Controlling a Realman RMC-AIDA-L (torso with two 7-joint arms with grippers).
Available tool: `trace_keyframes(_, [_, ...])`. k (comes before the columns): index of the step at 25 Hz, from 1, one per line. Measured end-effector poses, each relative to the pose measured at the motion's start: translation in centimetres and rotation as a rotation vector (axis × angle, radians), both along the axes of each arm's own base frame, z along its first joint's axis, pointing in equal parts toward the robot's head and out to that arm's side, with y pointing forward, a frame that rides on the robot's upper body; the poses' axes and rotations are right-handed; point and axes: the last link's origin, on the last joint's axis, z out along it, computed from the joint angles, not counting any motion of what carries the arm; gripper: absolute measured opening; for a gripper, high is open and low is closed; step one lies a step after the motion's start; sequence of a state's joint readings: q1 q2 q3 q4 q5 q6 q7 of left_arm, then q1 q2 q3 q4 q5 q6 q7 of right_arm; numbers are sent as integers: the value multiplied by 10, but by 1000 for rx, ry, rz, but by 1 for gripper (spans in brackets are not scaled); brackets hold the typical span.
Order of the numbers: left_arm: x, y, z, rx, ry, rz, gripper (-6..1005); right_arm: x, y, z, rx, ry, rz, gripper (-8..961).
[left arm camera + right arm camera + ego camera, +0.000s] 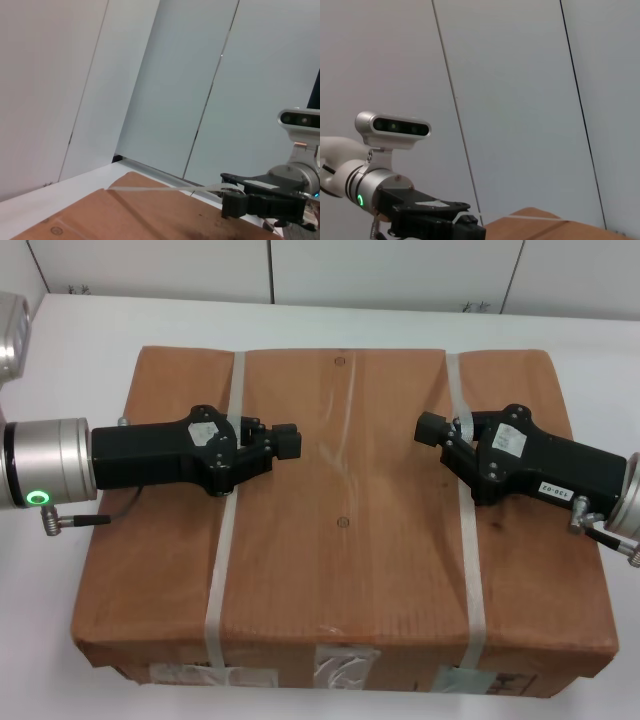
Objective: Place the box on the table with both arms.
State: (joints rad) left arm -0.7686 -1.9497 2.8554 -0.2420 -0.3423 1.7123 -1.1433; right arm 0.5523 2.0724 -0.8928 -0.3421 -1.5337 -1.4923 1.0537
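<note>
The brown cardboard box [340,490] fills the middle of the head view, with its taped, labelled side [340,665] nearest me. It lies over the white table [90,350]; I cannot tell whether it rests on it. My left gripper [287,442] lies flat across the box top, nearly shut, crossing the left strap [222,570] at its finger base. My right gripper [432,429] mirrors it, shut, at the right strap [470,570]. In the left wrist view the right gripper [235,206] has a strap [150,189] raised off the box over its fingers. The left gripper also shows in the right wrist view [470,232].
White wall panels [400,270] stand behind the table's far edge. Bare tabletop shows to the left and behind the box. The silver left wrist with its green light [40,497] hangs beyond the box's left edge.
</note>
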Motion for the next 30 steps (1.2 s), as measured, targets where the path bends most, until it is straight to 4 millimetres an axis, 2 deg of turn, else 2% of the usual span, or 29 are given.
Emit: trace_keyframes(30, [3,0,-3,-8,-2,-9,99,1,-1,0,0,0,-3,5])
